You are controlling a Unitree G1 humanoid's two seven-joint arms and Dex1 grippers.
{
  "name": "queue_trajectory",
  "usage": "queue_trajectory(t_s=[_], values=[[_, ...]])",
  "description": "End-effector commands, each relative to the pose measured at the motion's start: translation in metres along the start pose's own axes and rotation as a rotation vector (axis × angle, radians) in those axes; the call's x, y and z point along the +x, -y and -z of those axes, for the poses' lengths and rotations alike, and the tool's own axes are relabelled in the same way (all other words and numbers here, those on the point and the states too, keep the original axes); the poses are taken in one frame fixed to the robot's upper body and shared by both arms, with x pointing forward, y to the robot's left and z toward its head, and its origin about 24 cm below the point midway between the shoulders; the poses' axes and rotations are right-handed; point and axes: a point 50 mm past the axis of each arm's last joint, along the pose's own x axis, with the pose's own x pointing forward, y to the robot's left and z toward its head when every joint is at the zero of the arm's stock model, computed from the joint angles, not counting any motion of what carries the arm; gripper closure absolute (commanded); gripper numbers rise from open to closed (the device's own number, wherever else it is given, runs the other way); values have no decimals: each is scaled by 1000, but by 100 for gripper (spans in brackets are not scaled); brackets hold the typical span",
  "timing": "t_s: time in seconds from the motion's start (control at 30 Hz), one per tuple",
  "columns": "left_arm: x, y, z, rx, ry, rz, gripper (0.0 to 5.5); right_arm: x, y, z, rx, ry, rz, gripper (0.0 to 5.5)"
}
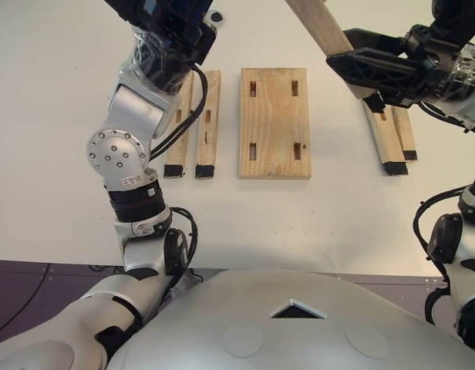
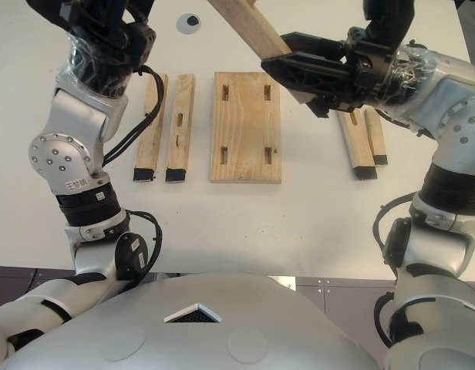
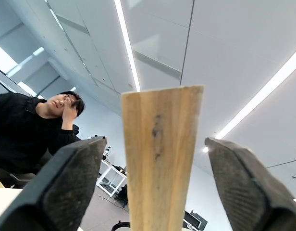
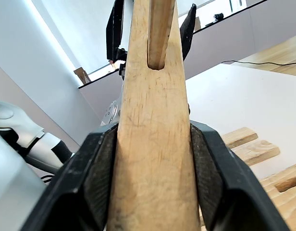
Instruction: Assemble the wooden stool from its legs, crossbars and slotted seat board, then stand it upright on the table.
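White table point(image 1: 68, 200) bears the board point(image 1: 274, 123); right gripper point(image 4: 155, 163) clamps a leg point(image 4: 155, 106), but left gripper point(image 3: 154, 144), spread loose around the crossbar point(image 3: 160, 192), may let it fall from the slot point(image 4: 156, 61).

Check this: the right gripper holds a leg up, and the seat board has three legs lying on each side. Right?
No. The seat board has two legs lying on one side and a leg and a crossbar on the other, not three legs on each; the left eye view shows it. The right gripper does hold a leg up.
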Motion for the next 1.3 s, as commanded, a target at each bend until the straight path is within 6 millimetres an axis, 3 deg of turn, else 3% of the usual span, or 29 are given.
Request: queue_trajectory(t_s=[0.03,0.3,0.53,0.7,0.77,0.87,1.0,1.17,1.3], values=[[2,5,3,-24,-50,35,222,-4,-6,4,10,-29,-19,344],[4,1,3,-21,-90,24,344,-4,-7,10,-25,-34,6,344],[2,-5,-8,29,-25,-20,345,0,-2,10,-33,-33,32,344],[-1,-17,-33,149,23,-121,346,0,11,17,-19,-69,139,244],[-9,-21,-41,196,-49,-150,347,-5,21,29,-22,-115,217,211],[-25,-26,-53,293,-172,-200,347,-16,44,40,-77,-168,413,204],[-26,-14,-61,401,-278,-152,347,-36,80,21,-137,54,762,264],[-50,-20,-50,466,-461,-152,347,-34,85,8,-120,182,782,343],[-54,-27,-46,466,-443,-156,347,-39,88,-5,-117,226,787,405]])
